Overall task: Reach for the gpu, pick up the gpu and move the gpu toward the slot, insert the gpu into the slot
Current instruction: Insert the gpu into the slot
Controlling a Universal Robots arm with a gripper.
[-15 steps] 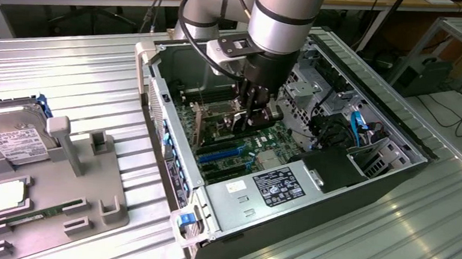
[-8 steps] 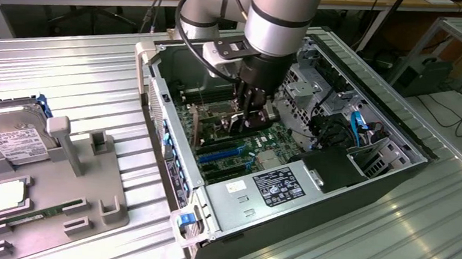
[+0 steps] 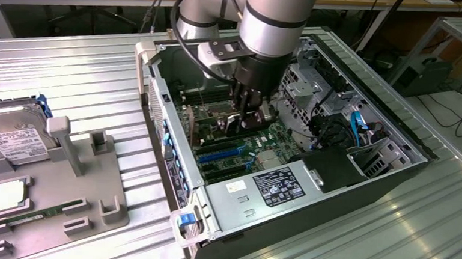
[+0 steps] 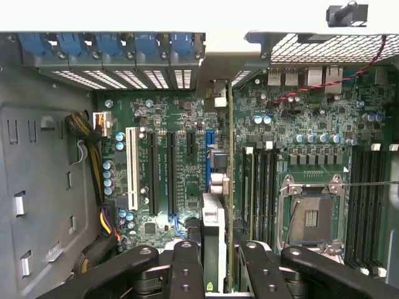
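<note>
My gripper (image 3: pixel 244 117) reaches down into the open computer case (image 3: pixel 162 110) and is shut on the gpu (image 3: pixel 228 124), which it holds upright just above the motherboard. In the wrist view the gpu (image 4: pixel 214 218) appears edge-on between my two dark fingers (image 4: pixel 186 265), its thin board running toward the rear bracket openings (image 4: pixel 218 93). It stands beside the blue slot (image 4: pixel 208 156), among the long expansion slots. I cannot tell whether the card's edge touches a slot. Blue slots (image 3: pixel 215 155) also lie on the board near the gripper in the exterior view.
The power supply (image 3: pixel 280 186) and drive cage (image 3: pixel 314 92) crowd the case around the gripper. Cables (image 4: pixel 93 146), an open processor socket (image 4: pixel 310 215) and memory slots (image 4: pixel 265 187) flank the card. Outside the case, a grey fixture (image 3: pixel 90 193) holds a hard drive (image 3: pixel 13 140) and a memory stick (image 3: pixel 41 217).
</note>
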